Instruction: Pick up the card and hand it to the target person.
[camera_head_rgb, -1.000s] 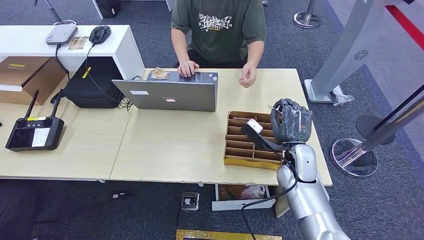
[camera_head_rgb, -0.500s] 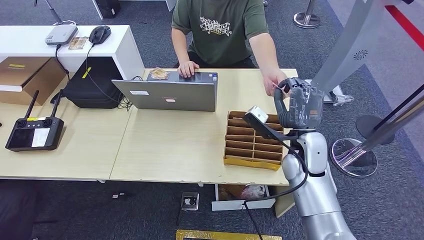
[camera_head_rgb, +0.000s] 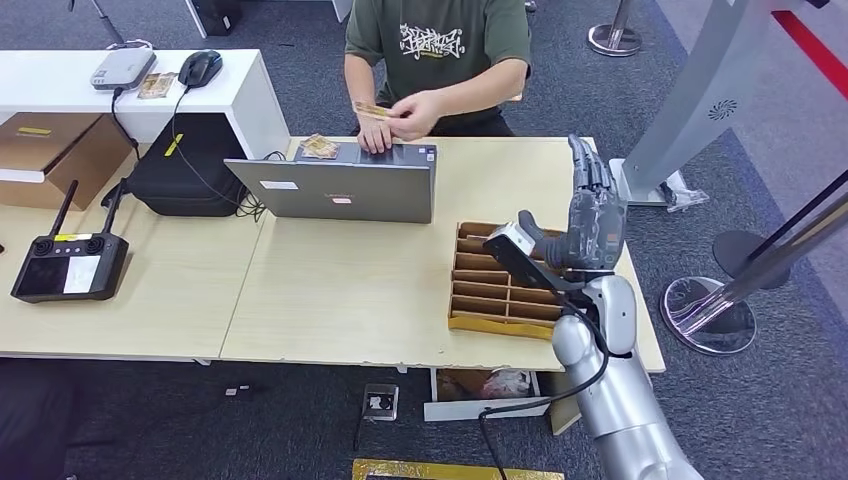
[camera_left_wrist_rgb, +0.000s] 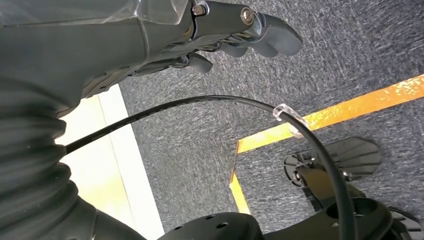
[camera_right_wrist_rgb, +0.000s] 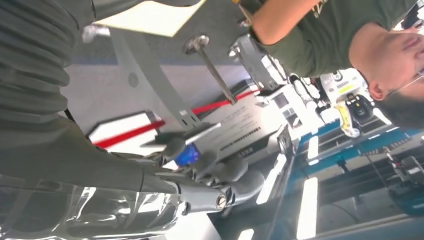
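The person sits at the far side of the table and holds a small tan card in one hand in front of the chest. My right hand is raised over the table's right end, fingers stretched upward and apart, with nothing in it. It hangs above the right side of the brown slotted card box. In the right wrist view my right hand's fingers are bare, and the person's arm is beyond them. My left hand hangs over the carpet, its fingers loose and holding nothing.
A grey laptop stands mid-table with a small pile of cards behind it. A black bag and a black remote controller lie to the left. Metal stanchion bases stand right of the table.
The person took the card from my right hand and drew it back toward the chest. My right hand's fingers have spread open and now point up.
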